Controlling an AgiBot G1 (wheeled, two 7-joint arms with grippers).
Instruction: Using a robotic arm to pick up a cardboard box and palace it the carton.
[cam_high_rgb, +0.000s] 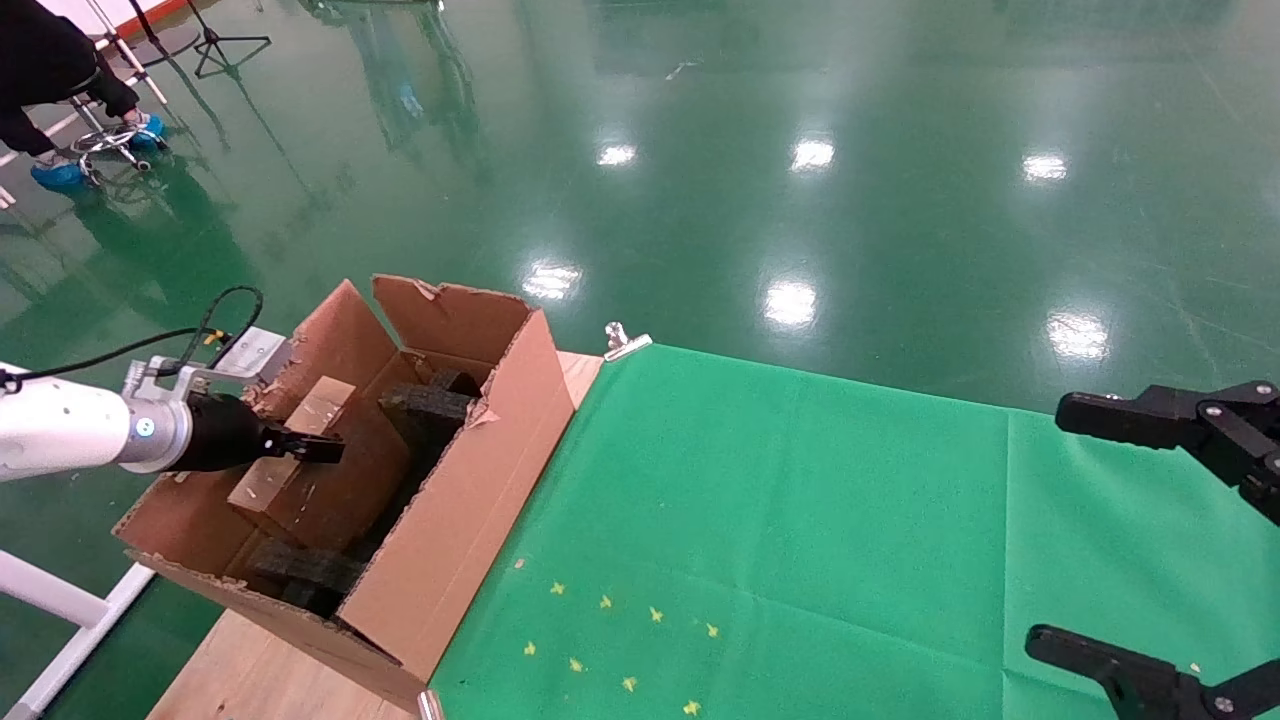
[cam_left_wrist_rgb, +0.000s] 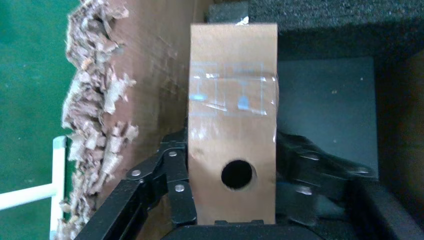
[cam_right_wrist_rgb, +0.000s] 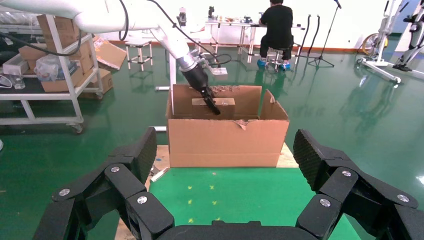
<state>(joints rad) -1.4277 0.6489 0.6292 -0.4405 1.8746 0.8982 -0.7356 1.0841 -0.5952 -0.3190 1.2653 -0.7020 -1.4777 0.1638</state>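
The small taped cardboard box (cam_high_rgb: 300, 440), with a round black hole on one face, is being let go inside the open top of the large carton (cam_high_rgb: 470, 500). My left gripper (cam_high_rgb: 305, 447), on the white-and-silver arm, is letting go of it. In the left wrist view the black fingers (cam_left_wrist_rgb: 175, 175) are opening at both sides of the box (cam_left_wrist_rgb: 232, 100), with dark foam (cam_left_wrist_rgb: 325, 15) and the carton's torn flap (cam_left_wrist_rgb: 95, 100) around it. The right wrist view shows the carton (cam_right_wrist_rgb: 225, 140), the box (cam_right_wrist_rgb: 227, 102) and the left gripper (cam_right_wrist_rgb: 210, 105). My right gripper (cam_high_rgb: 1050, 525) is open and empty, at the far right over the green cloth.
The carton stands on the left end of a wooden table covered by a green cloth (cam_high_rgb: 800, 500) with small yellow marks (cam_high_rgb: 610, 640). A metal clip (cam_high_rgb: 622, 342) holds the cloth's far corner. A seated person (cam_right_wrist_rgb: 275, 25) and a shelf cart (cam_right_wrist_rgb: 50, 65) are on the floor beyond.
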